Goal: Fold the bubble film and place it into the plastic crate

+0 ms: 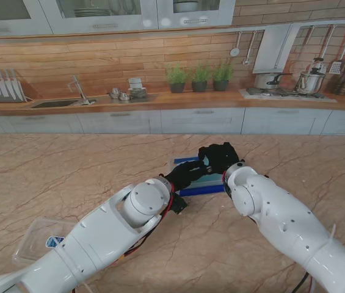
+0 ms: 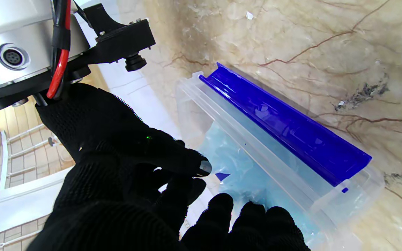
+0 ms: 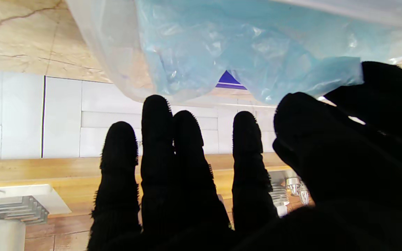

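The clear plastic crate (image 1: 204, 186) with blue handles (image 2: 284, 129) stands mid-table. Pale blue bubble film (image 2: 236, 167) lies crumpled inside it and also shows in the right wrist view as bubble film (image 3: 222, 45). My left hand (image 1: 184, 174), in a black glove, reaches into the crate from the near left. Its fingertips (image 2: 253, 216) rest on the film without closing on it. My right hand (image 1: 220, 157) hovers over the crate's far right side. Its fingers (image 3: 183, 150) are part closed at the film's edge, and it appears in the left wrist view as a right hand (image 2: 110, 139).
A clear lid (image 1: 38, 241) with a blue label lies on the table at the near left, partly under my left arm. Beyond the marble table runs a kitchen counter with a sink (image 1: 56, 102), plants and a stove.
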Robot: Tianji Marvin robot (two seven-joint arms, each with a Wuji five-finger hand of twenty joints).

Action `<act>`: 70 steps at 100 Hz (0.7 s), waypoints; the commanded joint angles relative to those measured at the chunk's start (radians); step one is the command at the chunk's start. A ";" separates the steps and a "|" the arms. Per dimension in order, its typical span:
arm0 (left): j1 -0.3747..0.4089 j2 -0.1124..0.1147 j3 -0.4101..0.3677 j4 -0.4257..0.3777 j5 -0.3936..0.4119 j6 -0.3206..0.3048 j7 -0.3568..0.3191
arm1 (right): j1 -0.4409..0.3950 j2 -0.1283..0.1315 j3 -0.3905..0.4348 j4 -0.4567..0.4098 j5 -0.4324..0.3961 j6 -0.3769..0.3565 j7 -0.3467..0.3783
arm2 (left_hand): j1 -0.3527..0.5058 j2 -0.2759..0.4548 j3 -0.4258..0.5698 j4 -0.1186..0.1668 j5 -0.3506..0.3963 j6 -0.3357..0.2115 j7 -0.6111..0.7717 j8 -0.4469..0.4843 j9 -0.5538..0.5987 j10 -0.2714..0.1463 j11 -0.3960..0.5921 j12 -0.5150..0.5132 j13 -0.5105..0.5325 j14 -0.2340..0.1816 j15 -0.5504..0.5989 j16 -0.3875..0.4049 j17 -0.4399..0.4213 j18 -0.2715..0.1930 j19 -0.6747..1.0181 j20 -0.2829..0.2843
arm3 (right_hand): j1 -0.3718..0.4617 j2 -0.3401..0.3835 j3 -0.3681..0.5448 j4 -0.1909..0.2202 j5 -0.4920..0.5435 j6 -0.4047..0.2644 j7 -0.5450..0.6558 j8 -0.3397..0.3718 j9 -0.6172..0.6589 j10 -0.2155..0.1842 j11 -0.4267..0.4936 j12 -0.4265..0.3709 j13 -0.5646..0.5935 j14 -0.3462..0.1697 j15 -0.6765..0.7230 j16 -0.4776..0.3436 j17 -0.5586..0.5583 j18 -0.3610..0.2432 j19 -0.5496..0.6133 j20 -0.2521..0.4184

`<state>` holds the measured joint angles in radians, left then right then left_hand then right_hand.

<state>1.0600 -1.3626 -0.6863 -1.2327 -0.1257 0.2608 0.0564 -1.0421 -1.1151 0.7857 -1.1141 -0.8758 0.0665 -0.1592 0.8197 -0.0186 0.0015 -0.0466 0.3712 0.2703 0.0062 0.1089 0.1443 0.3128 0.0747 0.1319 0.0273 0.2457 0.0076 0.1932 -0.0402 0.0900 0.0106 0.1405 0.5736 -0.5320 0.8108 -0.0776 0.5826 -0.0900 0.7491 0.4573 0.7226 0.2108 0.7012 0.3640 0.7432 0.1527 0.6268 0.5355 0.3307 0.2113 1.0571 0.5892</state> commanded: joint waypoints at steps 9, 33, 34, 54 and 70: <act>0.018 0.009 -0.008 -0.024 -0.004 -0.004 -0.002 | -0.005 -0.001 0.004 -0.014 -0.002 0.001 -0.012 | -0.007 0.033 -0.021 0.027 0.057 0.062 0.012 0.030 0.004 -0.039 0.022 0.013 -0.016 -0.026 -0.011 -0.008 0.008 -0.056 -0.012 -0.012 | 0.036 -0.002 0.010 -0.001 -0.009 -0.005 0.025 -0.011 -0.016 0.020 -0.001 -0.003 -0.015 0.015 0.005 -0.007 -0.014 0.027 -0.019 -0.005; 0.028 0.014 -0.016 -0.038 0.003 -0.010 0.003 | -0.003 -0.017 -0.005 0.006 0.021 0.012 -0.062 | -0.003 0.032 -0.021 0.028 0.061 0.063 0.011 0.037 0.009 -0.037 0.035 0.020 -0.016 -0.025 -0.009 -0.004 0.008 -0.055 -0.012 -0.006 | 0.084 0.058 -0.046 -0.013 -0.018 -0.028 0.141 -0.072 0.024 0.025 0.027 0.007 0.014 0.025 0.060 0.014 -0.002 0.041 0.017 0.003; 0.028 0.014 -0.016 -0.039 0.002 -0.010 0.003 | -0.002 -0.018 -0.006 0.008 0.023 0.013 -0.065 | -0.003 0.032 -0.021 0.028 0.062 0.063 0.012 0.037 0.009 -0.036 0.035 0.020 -0.016 -0.026 -0.009 -0.003 0.008 -0.055 -0.012 -0.006 | 0.087 0.063 -0.053 -0.013 -0.018 -0.029 0.151 -0.079 0.027 0.027 0.035 0.010 0.015 0.027 0.071 0.020 -0.003 0.042 0.021 0.004; 0.034 0.017 -0.020 -0.048 -0.005 -0.007 -0.001 | 0.026 -0.036 -0.049 0.050 0.049 0.024 -0.104 | 0.003 0.032 -0.019 0.028 0.065 0.059 0.012 0.042 0.010 -0.035 0.042 0.025 -0.016 -0.025 -0.011 -0.003 0.007 -0.055 -0.013 -0.003 | 0.080 0.094 -0.096 -0.011 0.020 -0.072 0.202 -0.102 0.059 0.043 0.073 0.023 0.032 0.050 0.145 0.051 0.000 0.052 0.052 0.009; 0.041 0.022 -0.026 -0.060 -0.002 -0.014 -0.001 | 0.058 -0.058 -0.098 0.101 0.073 0.043 -0.144 | 0.005 0.032 -0.020 0.028 0.068 0.056 0.013 0.045 0.012 -0.037 0.047 0.028 -0.016 -0.026 -0.010 -0.002 0.007 -0.056 -0.013 -0.001 | 0.041 0.117 -0.148 -0.021 0.120 -0.074 0.250 -0.088 0.116 0.047 0.093 0.026 0.070 0.065 0.186 0.060 0.013 0.069 0.086 0.010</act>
<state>1.0905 -1.3406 -0.7143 -1.2795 -0.1310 0.2516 0.0607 -0.9959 -1.1521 0.6951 -1.0193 -0.8096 0.0998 -0.2963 0.8202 -0.0186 0.0015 -0.0466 0.3917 0.3504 -0.0224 0.1108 0.1548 0.3123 0.0975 0.1530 0.0273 0.2422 0.0080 0.1932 -0.0382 0.0885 0.0106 0.1405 0.6110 -0.4879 0.6929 -0.0795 0.6652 -0.1486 0.9623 0.3669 0.8122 0.2283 0.7675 0.3737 0.7850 0.1945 0.7793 0.5789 0.3397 0.2386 1.0993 0.5892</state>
